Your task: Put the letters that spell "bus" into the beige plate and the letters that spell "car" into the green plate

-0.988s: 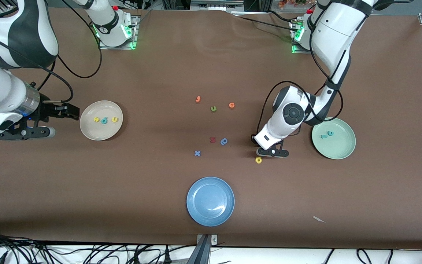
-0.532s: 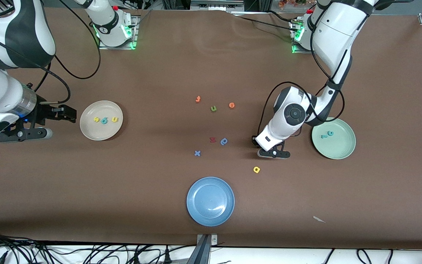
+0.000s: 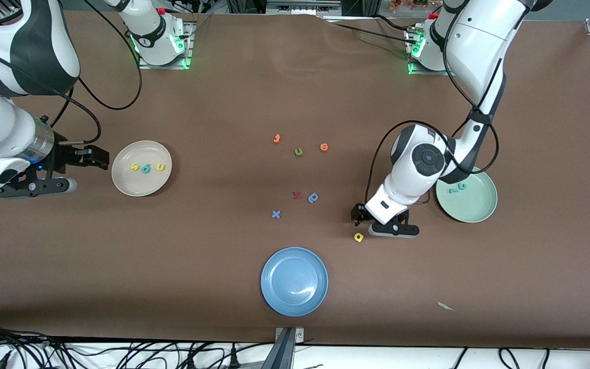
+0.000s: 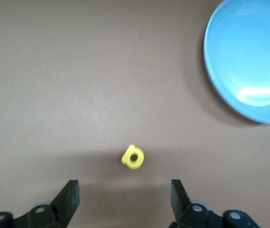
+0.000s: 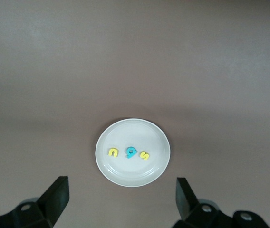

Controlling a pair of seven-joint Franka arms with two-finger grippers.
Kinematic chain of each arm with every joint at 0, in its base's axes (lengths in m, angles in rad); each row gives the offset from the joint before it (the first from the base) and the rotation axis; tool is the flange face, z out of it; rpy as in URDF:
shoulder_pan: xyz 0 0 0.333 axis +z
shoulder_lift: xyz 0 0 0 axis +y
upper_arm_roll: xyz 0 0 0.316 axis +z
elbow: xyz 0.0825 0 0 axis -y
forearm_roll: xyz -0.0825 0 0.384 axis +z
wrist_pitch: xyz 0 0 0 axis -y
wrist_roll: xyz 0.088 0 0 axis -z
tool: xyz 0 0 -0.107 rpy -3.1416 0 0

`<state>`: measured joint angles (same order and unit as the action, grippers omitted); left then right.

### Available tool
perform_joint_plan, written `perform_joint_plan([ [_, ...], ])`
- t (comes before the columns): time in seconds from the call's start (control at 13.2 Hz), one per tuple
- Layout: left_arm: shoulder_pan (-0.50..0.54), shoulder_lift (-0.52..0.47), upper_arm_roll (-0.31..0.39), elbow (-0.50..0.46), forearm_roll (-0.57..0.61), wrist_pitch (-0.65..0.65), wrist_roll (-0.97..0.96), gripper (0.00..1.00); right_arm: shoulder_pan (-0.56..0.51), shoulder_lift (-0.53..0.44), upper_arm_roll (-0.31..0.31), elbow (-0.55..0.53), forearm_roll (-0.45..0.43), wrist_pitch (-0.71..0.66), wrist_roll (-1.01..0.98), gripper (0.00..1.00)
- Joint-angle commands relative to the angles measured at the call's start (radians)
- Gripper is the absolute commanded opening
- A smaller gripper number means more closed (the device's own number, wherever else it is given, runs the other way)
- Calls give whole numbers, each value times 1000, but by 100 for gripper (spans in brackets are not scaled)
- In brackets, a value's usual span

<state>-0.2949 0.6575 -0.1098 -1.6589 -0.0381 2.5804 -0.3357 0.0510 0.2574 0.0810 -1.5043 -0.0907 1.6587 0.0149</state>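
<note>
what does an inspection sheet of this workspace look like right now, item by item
surface: brown table, one pale scrap near the front camera
job's things: beige plate holds the three bus letters; green plate holds two teal letters; yellow a on the bare table
clutter: blue plate; orange, olive, red and blue stray letters mid-table
grippers: left gripper open over the yellow a; right gripper open beside the beige plate, waiting
cables: black cables looped on both arms
surroundings: wire tangle along the table's front edge

Yellow a (image 3: 359, 237) lies flat on bare table.
</note>
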Motion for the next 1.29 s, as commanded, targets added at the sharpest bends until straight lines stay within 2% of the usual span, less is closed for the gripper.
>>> perform_joint_plan([
  [0.0, -18, 89, 15, 109, -10, -3, 24, 84, -19, -35, 16, -36, -9, -2, -10, 99],
  [0.23, -29, 141, 27, 108, -6, 32, 30, 82, -19, -35, 14, -36, -9, -2, -10, 99],
  [0.53, -67, 197, 68, 134, 56, 70, 49, 78, -19, -33, 10, -36, -9, -4, -19, 99],
  [1.22, -130, 237, 113, 149, 58, 72, 49, 76, -19, -33, 10, -36, -8, -20, -19, 99],
])
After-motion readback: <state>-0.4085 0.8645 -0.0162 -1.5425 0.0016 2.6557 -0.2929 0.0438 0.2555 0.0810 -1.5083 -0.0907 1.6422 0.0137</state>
